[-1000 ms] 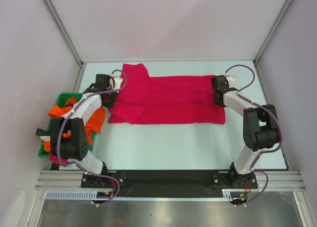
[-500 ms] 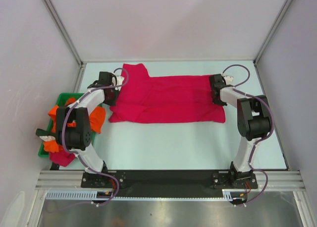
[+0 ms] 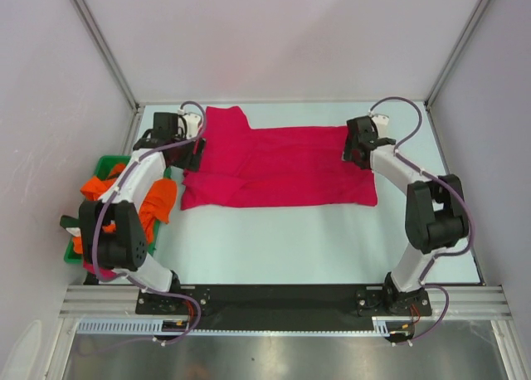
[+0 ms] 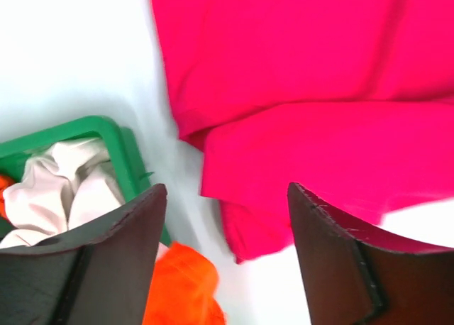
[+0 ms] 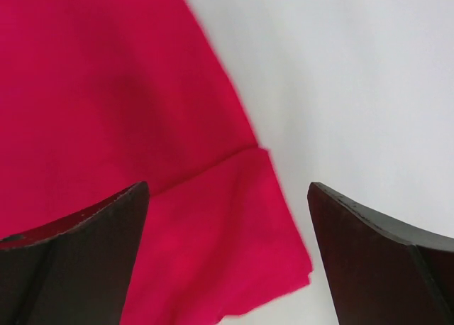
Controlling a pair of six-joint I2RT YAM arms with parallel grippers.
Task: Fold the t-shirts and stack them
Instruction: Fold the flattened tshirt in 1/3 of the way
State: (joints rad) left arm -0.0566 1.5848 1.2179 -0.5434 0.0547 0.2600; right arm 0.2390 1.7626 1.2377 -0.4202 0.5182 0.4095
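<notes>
A crimson t-shirt point(image 3: 278, 166) lies on the table folded lengthwise into a long band, one sleeve sticking out at its back left. My left gripper point(image 3: 195, 150) hangs open above the shirt's left end with nothing between its fingers; its wrist view looks down on the folded shirt point(image 4: 312, 98). My right gripper point(image 3: 351, 152) hangs open above the shirt's right end, also empty. The right wrist view shows the shirt's folded right corner point(image 5: 198, 226) lying flat below the spread fingers.
A green bin point(image 3: 99, 166) at the table's left edge holds orange point(image 3: 158, 202) and white crumpled shirts; its rim point(image 4: 117, 144) and the white cloth point(image 4: 64, 186) show in the left wrist view. Metal frame posts and side walls bound the table.
Both grippers have let go of the shirt's ends, opened wide and lifted, shifting toward the back. The folded shirt has stayed flat where it lay.
</notes>
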